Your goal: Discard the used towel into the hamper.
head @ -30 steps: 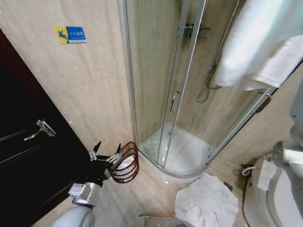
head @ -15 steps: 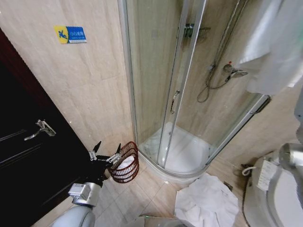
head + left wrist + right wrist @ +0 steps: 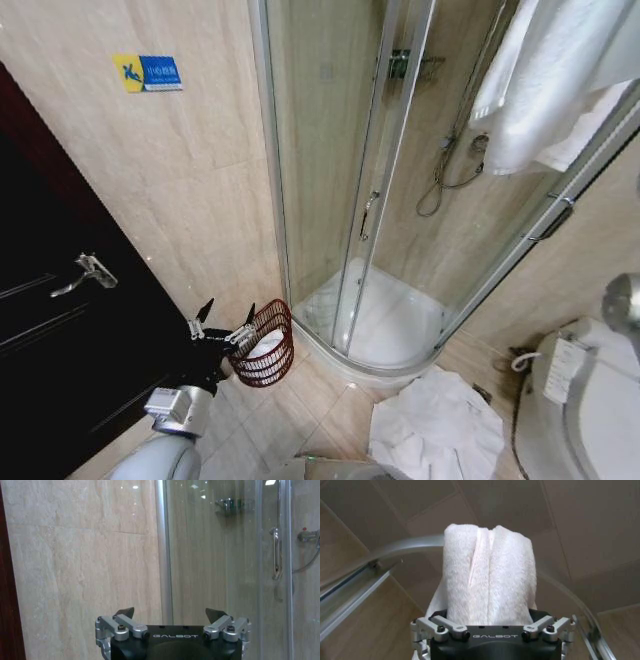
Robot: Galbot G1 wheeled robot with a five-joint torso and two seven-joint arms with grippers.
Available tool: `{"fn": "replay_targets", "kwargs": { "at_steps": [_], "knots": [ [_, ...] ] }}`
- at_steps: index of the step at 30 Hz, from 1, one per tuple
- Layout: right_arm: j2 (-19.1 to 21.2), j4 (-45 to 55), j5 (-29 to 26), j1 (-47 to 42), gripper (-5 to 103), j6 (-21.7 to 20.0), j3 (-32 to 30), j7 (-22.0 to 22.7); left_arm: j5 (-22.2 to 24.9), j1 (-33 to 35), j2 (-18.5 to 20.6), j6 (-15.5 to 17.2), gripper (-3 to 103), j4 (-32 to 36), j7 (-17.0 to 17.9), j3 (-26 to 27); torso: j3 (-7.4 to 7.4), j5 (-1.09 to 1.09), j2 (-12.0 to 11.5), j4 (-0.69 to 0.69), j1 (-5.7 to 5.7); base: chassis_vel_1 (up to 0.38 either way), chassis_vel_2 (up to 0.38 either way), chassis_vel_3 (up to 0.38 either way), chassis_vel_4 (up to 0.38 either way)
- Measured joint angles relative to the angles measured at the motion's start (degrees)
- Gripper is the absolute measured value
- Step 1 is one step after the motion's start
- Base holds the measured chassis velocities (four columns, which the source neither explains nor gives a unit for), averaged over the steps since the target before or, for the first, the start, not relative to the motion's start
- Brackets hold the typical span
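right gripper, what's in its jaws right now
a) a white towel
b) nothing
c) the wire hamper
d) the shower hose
a: in the right wrist view a folded white towel stands bunched between the jaws of the right gripper, raised near the top rail of the shower.

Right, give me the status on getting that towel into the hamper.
Done: the right end effector is open around the white towel, held high by the shower enclosure. In hand: closing on it. Left: dropping it into the hamper on the floor, beside the open, idle left end effector.
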State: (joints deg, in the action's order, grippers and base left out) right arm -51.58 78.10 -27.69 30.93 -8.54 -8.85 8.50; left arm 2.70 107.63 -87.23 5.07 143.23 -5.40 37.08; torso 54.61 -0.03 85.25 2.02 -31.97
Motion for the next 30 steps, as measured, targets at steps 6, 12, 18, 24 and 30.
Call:
{"fn": "replay_targets", "kwargs": {
  "at_steps": [6,12,18,24,30],
  "knots": [
    [0.2,1.5,-1.5,0.3,81,-1.0,0.8,0.5,0.0,0.0,0.0,0.0,94,0.0,0.0,0.0,0.0,0.03,0.0,-0.01,0.0,0.0,0.0,0.0,0.0],
    [1.0,2.6,-2.3,-0.4,60,-1.4,0.8,0.7,0.0,0.0,0.0,0.0,94,0.0,0.0,0.0,0.0,0.03,0.0,0.0,0.0,0.0,0.0,0.0,0.0],
    [2.4,3.3,-3.3,0.0,33,-1.6,0.8,0.6,0.0,0.0,0.0,0.0,94,0.0,0.0,0.0,0.0,0.03,0.0,0.0,0.0,0.0,0.0,0.0,0.0],
    [3.6,4.2,-4.2,-0.1,14,-1.6,0.9,0.5,0.0,0.0,0.0,0.0,94,0.0,0.0,0.0,0.0,0.02,0.0,0.0,0.0,0.0,0.0,0.0,0.0],
    [4.7,5.3,-5.1,-0.7,11,-1.3,0.9,0.1,0.0,0.0,0.0,0.0,94,0.0,0.0,0.0,0.0,0.03,0.0,0.0,0.0,0.0,0.0,0.0,0.0]
  ]
}}
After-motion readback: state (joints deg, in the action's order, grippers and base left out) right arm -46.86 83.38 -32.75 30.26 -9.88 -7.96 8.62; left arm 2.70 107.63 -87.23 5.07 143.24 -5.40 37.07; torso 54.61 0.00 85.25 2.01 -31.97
